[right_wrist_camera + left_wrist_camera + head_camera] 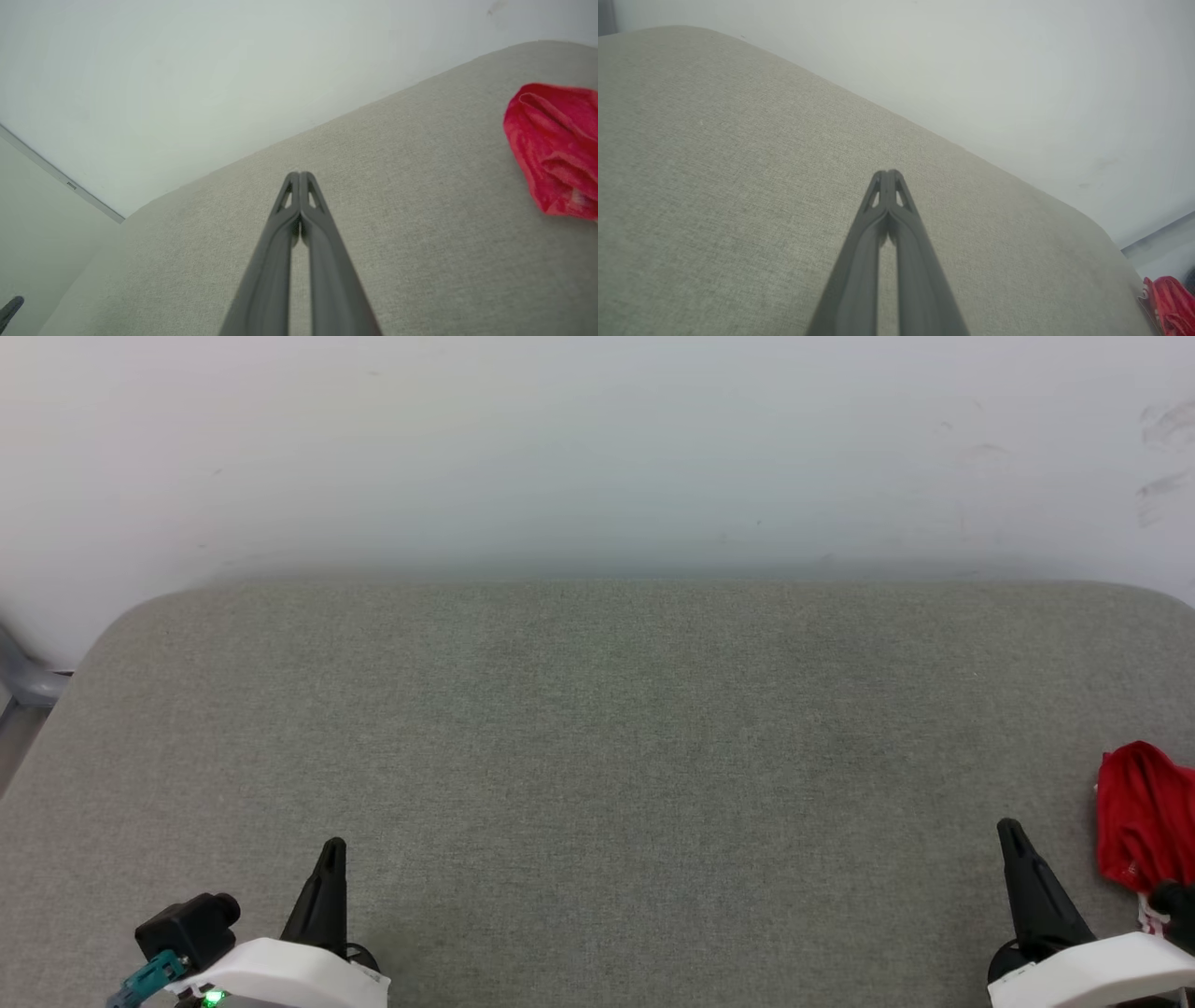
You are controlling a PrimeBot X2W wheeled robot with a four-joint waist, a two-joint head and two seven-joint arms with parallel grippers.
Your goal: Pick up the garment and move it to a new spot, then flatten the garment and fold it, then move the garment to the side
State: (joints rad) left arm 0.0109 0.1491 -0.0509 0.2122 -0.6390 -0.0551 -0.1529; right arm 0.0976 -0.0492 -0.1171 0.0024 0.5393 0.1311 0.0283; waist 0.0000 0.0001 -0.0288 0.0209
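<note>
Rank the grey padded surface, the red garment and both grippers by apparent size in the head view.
1. Grey padded surface, by far.
2. Garment, though the frame edge cuts it off.
3. Left gripper and right gripper: dark fingers look alike, so unranked.

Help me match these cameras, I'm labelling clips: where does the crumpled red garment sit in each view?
Head view: the crumpled red fabric garment at the right edge, lower half.
Left wrist view: the garment in the bottom right corner.
Right wrist view: the garment at the right edge, upper half.
Shared landmark: the grey woven surface under it, meeting the white wall.
</note>
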